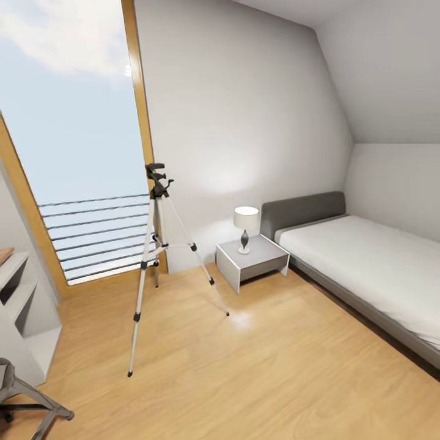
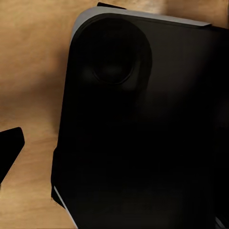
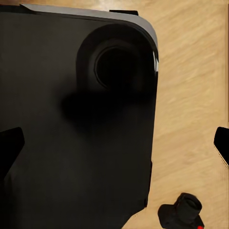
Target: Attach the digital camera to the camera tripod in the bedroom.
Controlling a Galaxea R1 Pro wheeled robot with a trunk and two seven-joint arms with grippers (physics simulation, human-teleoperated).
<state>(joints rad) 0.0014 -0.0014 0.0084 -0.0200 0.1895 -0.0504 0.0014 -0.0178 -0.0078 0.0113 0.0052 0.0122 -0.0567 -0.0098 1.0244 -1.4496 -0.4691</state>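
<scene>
Jaws first: on the right gripper (image 3: 117, 145) the two dark fingertips sit at opposite edges of its wrist view, spread wide with nothing between them, hanging over the robot's black base (image 3: 71, 119) and the wood floor (image 3: 191, 86). The left gripper (image 2: 9, 148) gives us just one dark fingertip at the edge of its wrist view, so whether those jaws are apart or together I cannot tell. Down on the floor, just beside the corner of the base in the right wrist view, there's the digital camera (image 3: 182, 212), small and black, lens tube pointing up, a red dot at its edge. Up to the head view now: nearest, a grey chair base (image 1: 30, 400) at the lower left, then white shelves (image 1: 24, 305) against the left wall. Further in stands the camera tripod (image 1: 160, 244), silver legs splayed on the floor, black head bare on top, in front of the tall wood-framed window (image 1: 143, 122). Beyond it, a grey nightstand (image 1: 250, 263) carrying a white-shaded lamp (image 1: 245, 226), touching the low grey bed (image 1: 360, 263) under the bedroom's sloped ceiling.
</scene>
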